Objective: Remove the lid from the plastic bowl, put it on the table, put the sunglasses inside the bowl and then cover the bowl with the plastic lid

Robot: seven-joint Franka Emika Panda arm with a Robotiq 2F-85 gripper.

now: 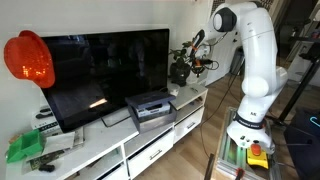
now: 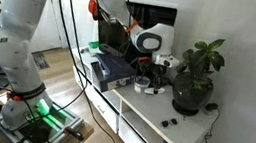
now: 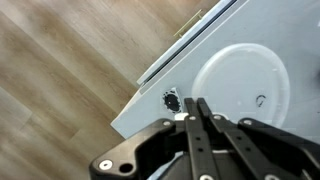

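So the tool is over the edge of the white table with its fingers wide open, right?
Not quite: the tool is almost shut, not wide open, as the wrist view shows. It is over the edge of the white table, holding the round white lid by its edge.

In an exterior view: long low white cabinet with drawer fronts (image 1: 95, 141) along the wall. Large black flat screen (image 1: 110, 70) stands on it; grey box-shaped device (image 1: 150, 108) just in front of the screen. Orange-red round object (image 1: 28, 58) beside the screen's upper corner. Crumpled green item (image 1: 25, 148) at the near end. White jointed robot arm (image 1: 255, 60) bends over the far end, by a dark potted plant (image 1: 180, 70)
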